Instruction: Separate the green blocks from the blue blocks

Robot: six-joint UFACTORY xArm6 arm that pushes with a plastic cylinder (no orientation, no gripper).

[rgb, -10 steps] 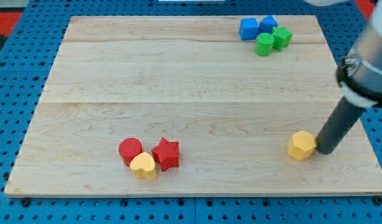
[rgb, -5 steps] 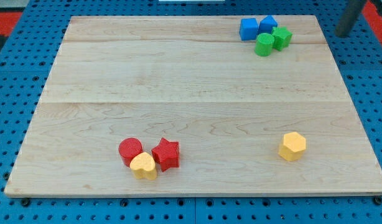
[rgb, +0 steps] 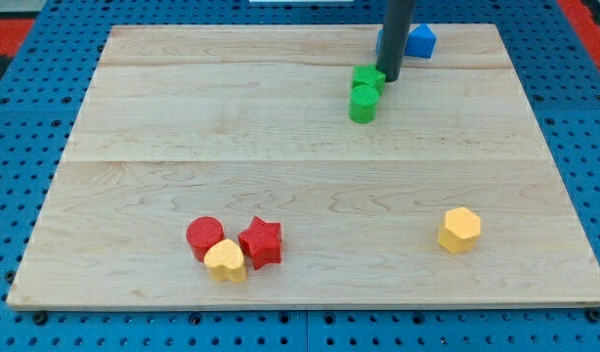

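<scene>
The dark rod comes down from the top edge of the frame, and my tip (rgb: 391,77) rests on the wooden board (rgb: 280,137) in the upper right part of the frame. There is no hand on it to open or close, just the bare rod end. The tip sits right against the upper right side of a green block (rgb: 367,78), whose shape is hard to make out. A green cylinder (rgb: 364,103) touches that block just below it. Behind the rod, a blue block (rgb: 420,41) peeks out on its right, with a sliver of another blue block (rgb: 380,41) on its left. The greens lie just below and left of the blues, near but apart from them.

Lower left of the frame, a red cylinder (rgb: 205,235), a red star (rgb: 261,242) and a yellow heart (rgb: 226,261) huddle together. A yellow hexagon (rgb: 460,230) stands alone at lower right.
</scene>
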